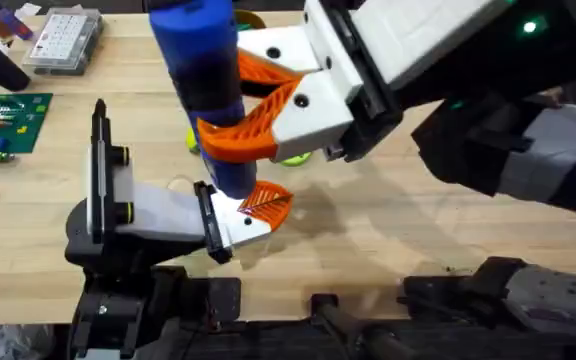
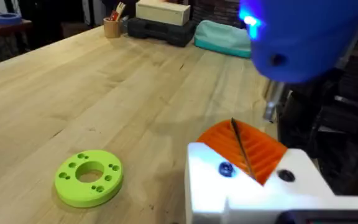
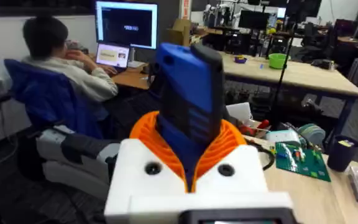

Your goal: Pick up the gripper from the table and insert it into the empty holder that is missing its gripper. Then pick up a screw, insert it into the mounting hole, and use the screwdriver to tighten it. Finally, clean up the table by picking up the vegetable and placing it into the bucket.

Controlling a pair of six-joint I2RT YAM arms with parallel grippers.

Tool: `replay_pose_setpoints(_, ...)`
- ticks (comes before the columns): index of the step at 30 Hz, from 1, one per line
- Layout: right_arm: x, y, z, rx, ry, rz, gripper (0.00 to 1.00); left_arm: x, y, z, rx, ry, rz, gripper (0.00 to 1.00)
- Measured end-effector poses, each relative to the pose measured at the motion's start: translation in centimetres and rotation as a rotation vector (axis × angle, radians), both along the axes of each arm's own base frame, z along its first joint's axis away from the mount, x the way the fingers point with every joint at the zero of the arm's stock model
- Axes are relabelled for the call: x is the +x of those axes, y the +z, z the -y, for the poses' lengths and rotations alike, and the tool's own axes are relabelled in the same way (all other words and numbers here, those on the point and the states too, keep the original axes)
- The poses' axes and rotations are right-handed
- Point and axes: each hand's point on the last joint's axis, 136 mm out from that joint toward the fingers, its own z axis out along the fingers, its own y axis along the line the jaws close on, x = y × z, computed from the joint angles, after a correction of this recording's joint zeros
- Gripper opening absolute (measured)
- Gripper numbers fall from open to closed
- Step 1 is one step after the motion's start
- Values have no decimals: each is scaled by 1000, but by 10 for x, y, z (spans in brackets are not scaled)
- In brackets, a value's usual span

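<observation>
Blue, the screwdriver (image 1: 203, 75) stood upright over the table's (image 1: 388, 215) middle, clenched in the right hand (image 1: 258, 105). Bare planks ran toward the right edge. Near the front edge, I cannot tell the left hand's (image 1: 253, 210) grip. A clear box (image 1: 63, 40) sat at the far-left corner, contents unreadable.

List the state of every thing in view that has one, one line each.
screwdriver: upright, clamped in the right gripper, bit pointing down.
right gripper: jaws shut on the screwdriver.
left gripper: low over the table, whether the jaws are open cannot be told.
green ring disc: lying flat on the table.
clear compartment box: lid closed.
</observation>
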Motion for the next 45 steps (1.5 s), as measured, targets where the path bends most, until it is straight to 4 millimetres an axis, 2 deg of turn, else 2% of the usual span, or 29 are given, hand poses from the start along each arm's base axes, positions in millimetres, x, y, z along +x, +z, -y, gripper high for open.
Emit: replay_pose_setpoints(45, 8, -23, -12, -31, 10, 8, 16, 0, 0, 0, 0, 0, 0, 4)
